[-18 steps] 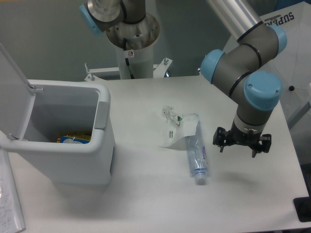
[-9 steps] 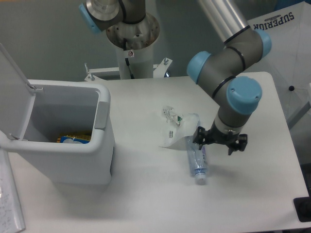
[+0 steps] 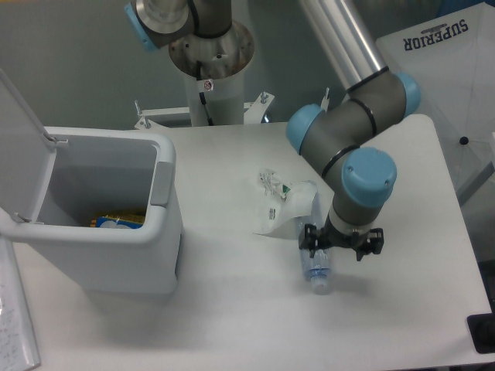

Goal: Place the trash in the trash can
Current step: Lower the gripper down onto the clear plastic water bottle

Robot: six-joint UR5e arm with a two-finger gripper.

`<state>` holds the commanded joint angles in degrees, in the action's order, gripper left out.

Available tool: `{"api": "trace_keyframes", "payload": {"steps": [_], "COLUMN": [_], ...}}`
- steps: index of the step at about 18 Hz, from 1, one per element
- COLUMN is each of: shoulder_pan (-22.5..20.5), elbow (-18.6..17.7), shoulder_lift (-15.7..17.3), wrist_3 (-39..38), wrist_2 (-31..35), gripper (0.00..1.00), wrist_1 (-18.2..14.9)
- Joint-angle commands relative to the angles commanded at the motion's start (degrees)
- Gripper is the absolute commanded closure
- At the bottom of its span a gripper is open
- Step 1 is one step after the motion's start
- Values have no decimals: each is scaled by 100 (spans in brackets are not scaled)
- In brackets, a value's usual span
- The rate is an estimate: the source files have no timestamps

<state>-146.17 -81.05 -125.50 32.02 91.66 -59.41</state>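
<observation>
Lying under the end effector (image 3: 339, 246), bottle (image 3: 316, 267), cap outward.

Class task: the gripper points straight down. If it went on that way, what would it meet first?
Probably the crushed bottle: the gripper hangs over its upper part, though one view leaves depth uncertain.

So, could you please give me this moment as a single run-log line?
phase: reaching | gripper: open above bottle | wrapper: on table | trash can: lid open | trash binned: some
</observation>
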Motion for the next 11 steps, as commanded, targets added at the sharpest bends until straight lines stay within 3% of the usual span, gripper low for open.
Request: {"api": "trace_keyframes", "payload": {"steps": [5, 11], "shoulder_pan": [106, 273], "elbow": [405, 423], "shoulder_lift": [-308, -510], "wrist_3": [-388, -460], "wrist_2": [132, 537], "gripper": [0, 0], "wrist_1": [-61, -44]}}
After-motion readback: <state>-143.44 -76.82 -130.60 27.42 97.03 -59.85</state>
